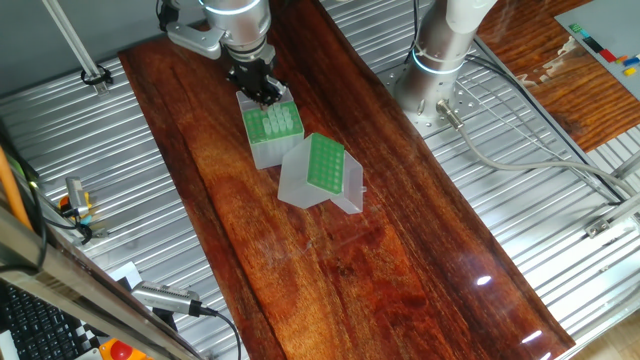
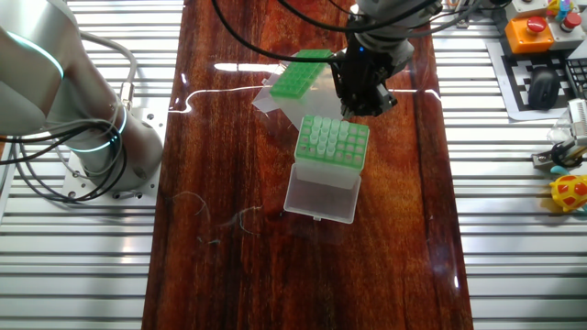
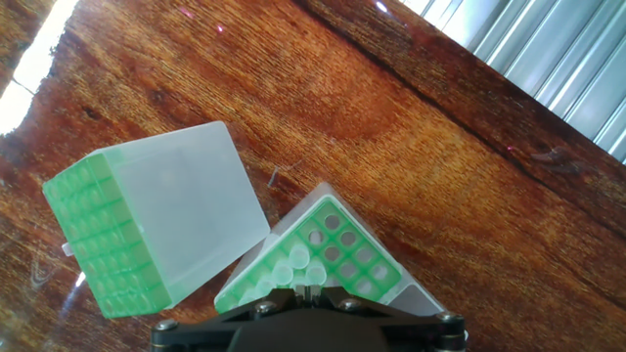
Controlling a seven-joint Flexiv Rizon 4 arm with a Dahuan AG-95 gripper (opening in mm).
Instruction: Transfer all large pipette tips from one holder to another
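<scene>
Claw over the partly filled box, transfer barely begun

The claw hangs at the far edge of the clear-sided box, which holds most pipette tips; it is nearly closed. The other box lies tipped beside it on the tabletop, seemingly empty. No readable writing

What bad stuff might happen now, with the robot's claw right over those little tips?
Two things, maybe. The gripper hangs right over the tips, which stand packed close in their green-topped box, so its fingers might knock a neighbour. And the other box lies tipped on its side, holes facing sideways, so a tip carried there may not drop in.
</scene>
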